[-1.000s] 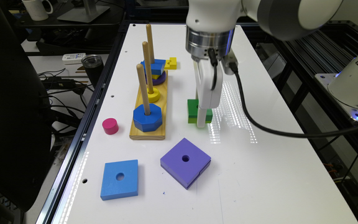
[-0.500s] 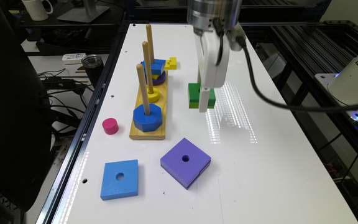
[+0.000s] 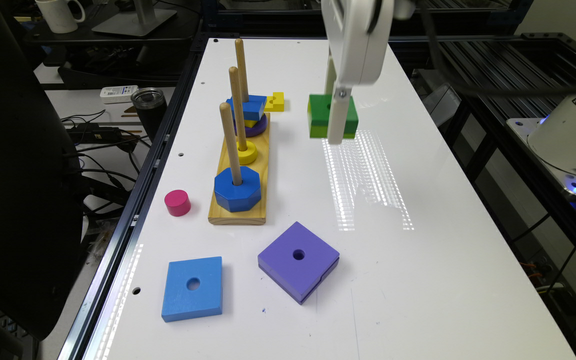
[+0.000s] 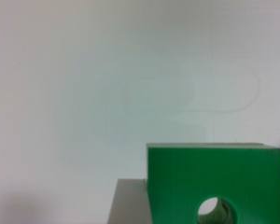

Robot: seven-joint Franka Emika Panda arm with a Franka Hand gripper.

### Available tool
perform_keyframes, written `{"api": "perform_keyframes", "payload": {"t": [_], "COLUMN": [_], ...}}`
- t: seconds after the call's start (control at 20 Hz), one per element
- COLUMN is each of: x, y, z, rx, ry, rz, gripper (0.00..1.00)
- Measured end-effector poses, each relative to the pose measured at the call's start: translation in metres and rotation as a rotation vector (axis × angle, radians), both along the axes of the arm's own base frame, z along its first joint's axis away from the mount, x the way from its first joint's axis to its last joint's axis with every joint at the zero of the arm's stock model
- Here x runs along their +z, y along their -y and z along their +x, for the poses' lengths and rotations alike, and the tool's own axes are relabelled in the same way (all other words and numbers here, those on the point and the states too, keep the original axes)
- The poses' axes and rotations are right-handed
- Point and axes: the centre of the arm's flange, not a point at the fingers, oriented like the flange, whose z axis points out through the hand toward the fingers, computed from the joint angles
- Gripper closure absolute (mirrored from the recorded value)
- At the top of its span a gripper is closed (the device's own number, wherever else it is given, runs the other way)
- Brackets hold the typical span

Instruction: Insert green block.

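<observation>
White table [image 3: 418, 280]; green block [image 3: 322, 111] apparently clamped in gripper [image 3: 335, 132], airborne.

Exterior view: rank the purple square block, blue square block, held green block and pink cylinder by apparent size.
1. Purple square block and blue square block: alike, unranked.
2. Green square wooden block; farther away, so unsure.
3. Pink cylinder.

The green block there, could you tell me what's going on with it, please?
The gripper holds the green block in the air above the white table, off to the exterior view's right of the peg board. It isn't on any peg yet. All three pegs already carry pieces. The purple square, blue square and pink cylinder lie loose on the table.
</observation>
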Motion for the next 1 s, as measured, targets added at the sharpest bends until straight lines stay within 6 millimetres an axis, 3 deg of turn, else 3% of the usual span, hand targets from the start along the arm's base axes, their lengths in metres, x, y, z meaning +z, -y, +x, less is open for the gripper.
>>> {"api": "perform_keyframes", "payload": {"t": [0.5,1.0], "x": [0.046,0.071], "y": [0.003,0.002], "z": [-0.001,0.001], "rx": [-0.002,-0.004], "ry": [0.009,0.007], "rz": [0.003,0.004], "gripper": [1.00,1.00]}}
